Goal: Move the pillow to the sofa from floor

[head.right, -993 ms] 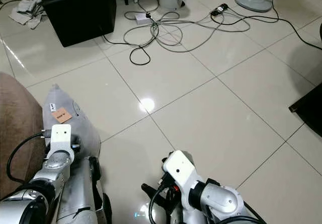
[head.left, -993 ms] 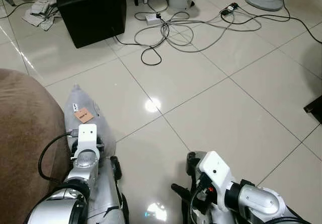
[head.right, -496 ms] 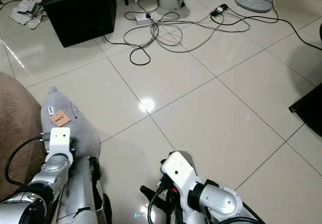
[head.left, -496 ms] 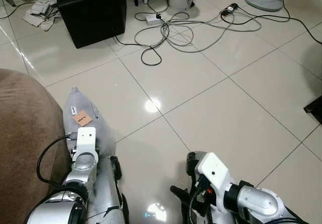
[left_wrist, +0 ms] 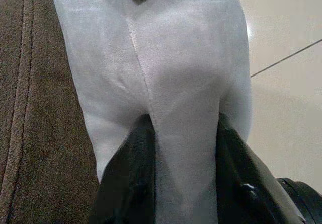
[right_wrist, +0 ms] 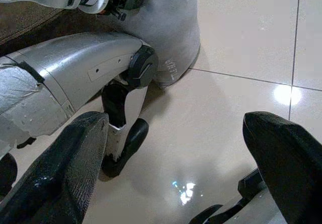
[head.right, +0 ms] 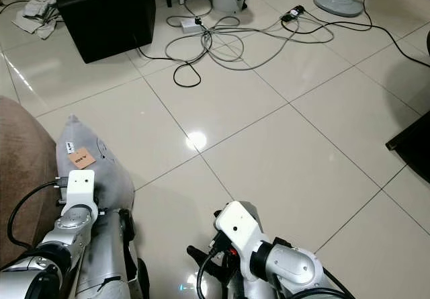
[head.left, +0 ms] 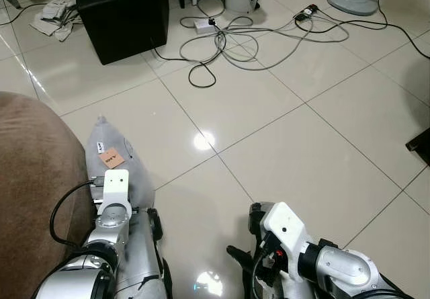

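Our left hand [left_wrist: 183, 183] clenched on the grey pillow [left_wrist: 166, 78] lower left beside the brown sofa [head.left: 30, 178], our right hand [right_wrist: 176, 168] released above the tiled floor [head.left: 302, 138]

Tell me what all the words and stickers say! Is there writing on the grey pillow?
Orange tag on the grey pillow: it has dark print, too small and blurred to read.
Small white label just above it on the pillow: dark marks, too small to read.
Faint mark on the pillow's lower edge in the right wrist view: too blurred to read.
No other writing can be made out.
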`<state>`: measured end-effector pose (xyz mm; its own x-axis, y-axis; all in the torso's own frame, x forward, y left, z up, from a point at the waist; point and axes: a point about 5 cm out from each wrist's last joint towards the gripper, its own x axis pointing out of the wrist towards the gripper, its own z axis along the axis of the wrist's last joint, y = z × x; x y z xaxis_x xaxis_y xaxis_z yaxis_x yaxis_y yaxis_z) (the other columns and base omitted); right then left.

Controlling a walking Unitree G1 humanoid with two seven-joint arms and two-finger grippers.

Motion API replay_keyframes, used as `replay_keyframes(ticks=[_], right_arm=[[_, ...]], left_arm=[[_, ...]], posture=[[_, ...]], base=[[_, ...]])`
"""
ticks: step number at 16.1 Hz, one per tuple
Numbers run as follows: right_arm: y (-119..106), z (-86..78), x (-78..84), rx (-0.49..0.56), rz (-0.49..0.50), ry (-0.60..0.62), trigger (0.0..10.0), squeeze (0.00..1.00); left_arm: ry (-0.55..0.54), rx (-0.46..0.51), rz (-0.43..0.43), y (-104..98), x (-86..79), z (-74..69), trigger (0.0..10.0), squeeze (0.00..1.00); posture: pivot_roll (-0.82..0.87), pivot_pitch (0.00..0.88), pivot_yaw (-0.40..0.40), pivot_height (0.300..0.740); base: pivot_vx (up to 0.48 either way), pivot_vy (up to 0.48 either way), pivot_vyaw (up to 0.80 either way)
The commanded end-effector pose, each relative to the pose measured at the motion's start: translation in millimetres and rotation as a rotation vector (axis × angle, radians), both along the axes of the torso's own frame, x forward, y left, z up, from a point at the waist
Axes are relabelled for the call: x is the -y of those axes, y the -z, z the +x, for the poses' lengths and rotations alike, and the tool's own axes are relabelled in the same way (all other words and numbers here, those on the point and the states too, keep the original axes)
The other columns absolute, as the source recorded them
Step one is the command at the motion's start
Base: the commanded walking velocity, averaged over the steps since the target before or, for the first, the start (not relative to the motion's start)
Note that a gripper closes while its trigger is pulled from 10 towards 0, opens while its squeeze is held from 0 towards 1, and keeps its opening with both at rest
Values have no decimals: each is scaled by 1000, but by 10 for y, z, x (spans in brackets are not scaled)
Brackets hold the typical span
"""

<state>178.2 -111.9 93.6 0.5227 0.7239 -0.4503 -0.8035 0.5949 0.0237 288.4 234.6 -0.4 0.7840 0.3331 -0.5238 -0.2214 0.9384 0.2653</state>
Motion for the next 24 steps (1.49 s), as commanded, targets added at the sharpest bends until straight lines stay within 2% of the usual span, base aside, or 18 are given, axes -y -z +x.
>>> replay_keyframes(ticks=[1, 3, 5, 6, 7, 8, 9, 10, 12, 14, 16, 18, 19, 20, 21, 22, 23, 24], right_arm=[[39, 9, 15, -6, -5, 5, 10000, 0], [54, 26, 14, -2, -8, 6, 10000, 0], [96, 76, 11, 3, -12, 13, 10000, 0], [154, 173, 7, 25, -28, 25, 10000, 0], [154, 173, 7, 25, -28, 25, 10000, 0], [205, 326, 41, 60, -56, 53, 10000, 0], [219, 390, 62, 72, -64, 68, 10000, 0], [190, 559, 116, 112, -65, 139, 10000, 0], [151, 657, 138, 135, -52, 196, 10000, 0], [105, 900, 176, 187, -13, 353, 10000, 0], [57, 1047, 188, 218, 47, 483, 10000, 0], [32, 1104, 202, 210, 98, 542, 10000, 0], [10, 1130, 207, 227, 88, 565, 10000, 0], [-53, 1187, 217, 278, 58, 580, 10000, 0], [-114, 1212, 257, 310, 55, 611, 10000, 0], [-157, 1237, 299, 327, 73, 645, 10000, 0], [-209, 1273, 329, 353, 78, 668, 10000, 0], [-282, 1315, 332, 376, 109, 683, 10000, 0]], left_arm=[[4, -17, -8, 21, -10, -19, 0, 0], [8, -8, -13, 11, -1, -7, 0, 0], [19, 3, -20, -6, 36, 22, 0, 0], [45, 18, -36, -30, 110, 67, 0, 0], [45, 18, -36, -30, 110, 67, 0, 0], [83, 42, -52, -74, 202, 134, 0, 0], [95, 51, -58, -93, 234, 160, 0, 0], [128, 98, -81, -175, 310, 245, 0, 0], [156, 131, -95, -234, 358, 301, 0, 0], [216, 237, -145, -415, 495, 446, 0, 0], [310, 369, -179, -609, 628, 544, 0, 0], [342, 442, -184, -729, 676, 586, 0, 0], [356, 516, -188, -844, 679, 591, 0, 0], [355, 666, -232, -1096, 684, 544, 0, 0], [362, 773, -269, -1297, 695, 413, 0, 0], [366, 815, -295, -1377, 716, 332, 0, 0], [385, 825, -304, -1397, 740, 288, 10000, 0], [393, 794, -297, -1341, 723, 264, 10000, 0]], posture=[[-119, 156, -47, 537], [-115, 149, -45, 537], [-90, 115, -27, 537], [-61, 58, -11, 537], [-61, 58, -11, 537], [-43, 7, 11, 537], [-43, 7, 11, 537], [-33, 0, 37, 537], [-32, 0, 39, 537], [-21, 0, 66, 537], [-13, 0, 62, 537], [-7, 0, 54, 537], [0, 0, 43, 537], [1, 0, 36, 537], [10, 0, 36, 537], [14, 0, 40, 542], [18, 0, 34, 552], [34, 0, 19, 567]], base=[[0, 0, 0], [0, 0, 0], [0, 0, 0], [0, 0, 0], [0, 0, 0], [0, 0, 0], [0, 0, 0], [0, 0, 0], [0, 0, 0], [0, 0, 0], [0, 0, 0], [0, 0, 0], [0, 0, 0], [0, 0, 0], [0, 0, 0], [0, 0, 0], [0, 0, 0], [0, 0, 0]])
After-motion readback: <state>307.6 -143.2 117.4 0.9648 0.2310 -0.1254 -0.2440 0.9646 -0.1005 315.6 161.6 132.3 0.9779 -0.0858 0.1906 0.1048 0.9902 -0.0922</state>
